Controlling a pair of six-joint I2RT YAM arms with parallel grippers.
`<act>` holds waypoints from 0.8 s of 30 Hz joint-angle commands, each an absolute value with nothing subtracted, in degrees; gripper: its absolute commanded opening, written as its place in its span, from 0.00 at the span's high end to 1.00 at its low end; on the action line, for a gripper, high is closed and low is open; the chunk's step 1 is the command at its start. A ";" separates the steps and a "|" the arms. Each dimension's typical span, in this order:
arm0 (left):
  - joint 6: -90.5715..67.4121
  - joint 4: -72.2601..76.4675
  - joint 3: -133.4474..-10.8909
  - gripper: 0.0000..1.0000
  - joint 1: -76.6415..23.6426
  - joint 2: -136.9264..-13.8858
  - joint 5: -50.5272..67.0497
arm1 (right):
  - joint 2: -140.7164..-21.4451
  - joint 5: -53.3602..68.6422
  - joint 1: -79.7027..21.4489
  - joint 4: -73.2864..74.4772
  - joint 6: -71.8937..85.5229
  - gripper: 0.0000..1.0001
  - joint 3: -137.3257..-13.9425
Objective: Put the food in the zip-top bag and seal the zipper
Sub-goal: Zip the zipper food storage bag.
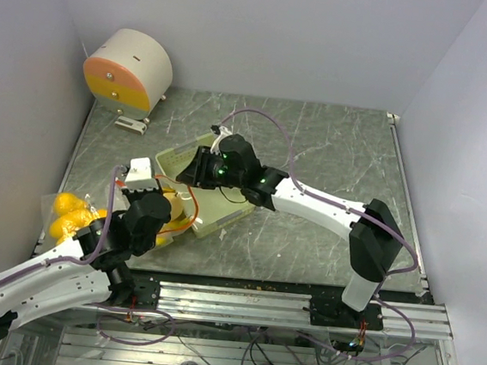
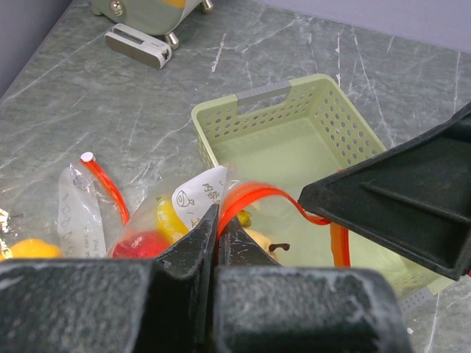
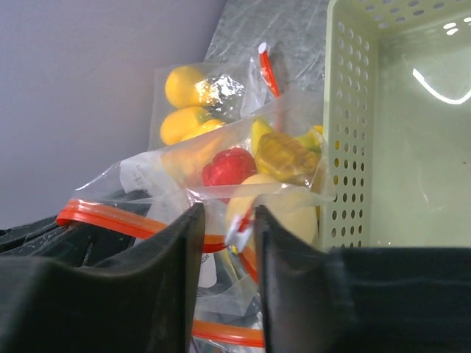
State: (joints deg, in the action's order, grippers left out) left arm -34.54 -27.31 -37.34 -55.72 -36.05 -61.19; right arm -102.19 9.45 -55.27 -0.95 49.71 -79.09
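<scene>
Seemingly left fingers (image 2: 193,250) clenched on zip-top bag (image 2: 200,195) — right fingers (image 3: 171,257) part-open astride zipper (image 3: 103,215); one red piece (image 3: 229,168).

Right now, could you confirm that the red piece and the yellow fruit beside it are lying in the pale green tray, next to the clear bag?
Not quite: the red piece and the yellow fruit beside it are lying inside the clear bag, next to the pale green tray. The right wrist view shows this.

Left gripper (image 2: 218,235) pinches the zip-top bag (image 2: 195,200) beside the tray (image 2: 243,103).
</scene>
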 commanded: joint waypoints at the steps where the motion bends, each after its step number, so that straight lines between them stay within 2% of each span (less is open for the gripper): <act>1: -34.70 -24.95 -37.19 0.93 -55.91 -36.53 -60.64 | -101.31 7.64 -55.41 0.71 48.53 0.78 -79.90; 4: -33.65 -25.71 -38.71 0.93 -55.94 -36.52 -60.90 | -99.80 5.05 -55.45 1.71 46.65 0.89 -80.10; 7: -31.41 -27.86 -42.23 0.93 -55.96 -36.32 -60.58 | -98.07 3.99 -55.38 2.14 44.19 0.94 -80.61; 8: -30.78 -28.94 -43.97 0.89 -55.96 -36.25 -60.48 | -97.51 4.61 -55.31 1.84 43.16 0.96 -81.04; 12: -26.46 -33.69 -51.88 0.42 -55.98 -35.19 -59.14 | -97.46 14.10 -55.11 2.25 37.24 1.00 -87.48; 13: -24.94 -34.53 -53.89 0.28 -55.92 -34.69 -58.13 | -97.82 17.55 -55.11 2.76 36.15 1.00 -89.53; 14: -23.24 -35.14 -55.69 0.07 -55.98 -34.01 -57.05 | -98.09 21.02 -55.05 3.29 35.23 1.00 -91.70; 15: -21.75 -35.68 -57.73 0.01 -55.93 -32.96 -55.59 | -98.38 23.33 -55.07 4.89 34.55 1.00 -93.80; 21: -11.19 -32.44 -62.96 0.00 -55.97 -24.36 -45.55 | -97.51 37.68 -53.14 10.50 29.65 1.00 -101.29; 24: -3.33 -25.94 -59.82 0.13 -55.95 -19.73 -39.49 | -97.94 46.52 -51.24 12.82 26.00 1.00 -103.72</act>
State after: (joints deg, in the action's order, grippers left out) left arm -15.42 -31.70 -62.37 -55.72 -23.86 -49.34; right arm -98.85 32.16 -53.76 8.99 31.94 -100.38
